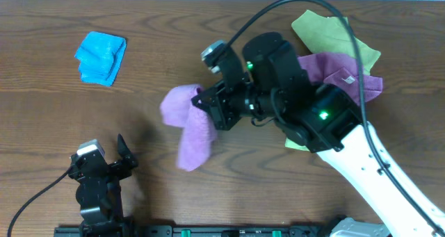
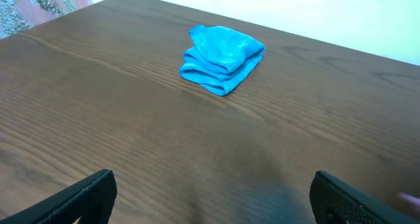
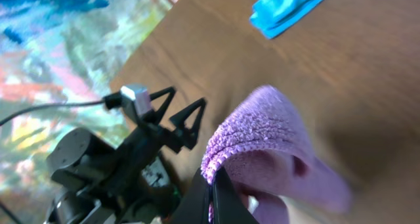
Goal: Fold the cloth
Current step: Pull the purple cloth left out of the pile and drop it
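Lilac terry cloth [image 1: 189, 129] is hanging unfolded, task barely starting.
Right gripper [image 1: 203, 101] is clamping its edge; left gripper [image 1: 124, 159] is waiting, fingers [image 2: 85, 198] spread, apart from the folded blue cloth [image 1: 101, 56].

The right gripper [image 3: 211, 184] pinches an edge of the purple cloth [image 3: 262, 138] over the wooden table [image 3: 367, 86]. A blue cloth [image 3: 289, 7] lies farther off. The left gripper [image 3: 178, 109] sits well apart, jaws spread.
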Robot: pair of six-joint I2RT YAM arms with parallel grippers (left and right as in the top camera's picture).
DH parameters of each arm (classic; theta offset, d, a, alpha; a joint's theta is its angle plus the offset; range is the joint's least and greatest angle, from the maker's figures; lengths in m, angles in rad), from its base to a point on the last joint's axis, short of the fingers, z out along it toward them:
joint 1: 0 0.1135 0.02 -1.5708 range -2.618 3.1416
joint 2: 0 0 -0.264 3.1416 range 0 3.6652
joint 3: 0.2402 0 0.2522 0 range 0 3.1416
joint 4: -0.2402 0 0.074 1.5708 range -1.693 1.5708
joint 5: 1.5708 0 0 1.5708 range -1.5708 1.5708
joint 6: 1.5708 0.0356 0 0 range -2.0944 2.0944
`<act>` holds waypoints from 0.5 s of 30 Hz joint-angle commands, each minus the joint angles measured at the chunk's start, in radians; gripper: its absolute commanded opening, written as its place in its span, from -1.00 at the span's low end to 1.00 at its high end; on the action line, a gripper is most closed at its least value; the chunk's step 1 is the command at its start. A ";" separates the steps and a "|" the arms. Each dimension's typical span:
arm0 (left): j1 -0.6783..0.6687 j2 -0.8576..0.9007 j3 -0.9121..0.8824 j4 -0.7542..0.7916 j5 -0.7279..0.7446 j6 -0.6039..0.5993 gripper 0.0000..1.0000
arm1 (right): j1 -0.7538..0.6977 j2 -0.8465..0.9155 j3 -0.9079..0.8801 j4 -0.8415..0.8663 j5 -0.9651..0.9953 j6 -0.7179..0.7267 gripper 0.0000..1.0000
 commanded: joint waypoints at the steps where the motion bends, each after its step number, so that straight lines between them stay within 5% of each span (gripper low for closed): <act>1: 0.006 -0.001 -0.022 -0.008 0.002 0.018 0.91 | -0.027 -0.002 0.008 -0.029 0.099 -0.035 -0.97; 4: 0.006 -0.001 -0.022 -0.008 0.002 0.018 0.91 | -0.088 0.027 0.008 -0.115 0.312 -0.035 -0.96; 5: 0.006 -0.001 -0.022 -0.008 0.002 0.018 0.90 | -0.105 0.042 0.008 -0.143 0.374 -0.034 -0.49; 7: 0.006 -0.001 -0.022 -0.008 0.002 0.018 0.91 | -0.135 0.081 0.008 -0.190 0.419 -0.035 0.81; 8: 0.006 -0.001 -0.022 -0.008 0.002 0.018 0.91 | -0.147 0.101 0.008 -0.212 0.419 -0.035 0.98; 15: 0.006 -0.001 -0.022 -0.008 0.002 0.018 0.91 | -0.198 0.218 0.000 -0.359 0.615 -0.106 0.97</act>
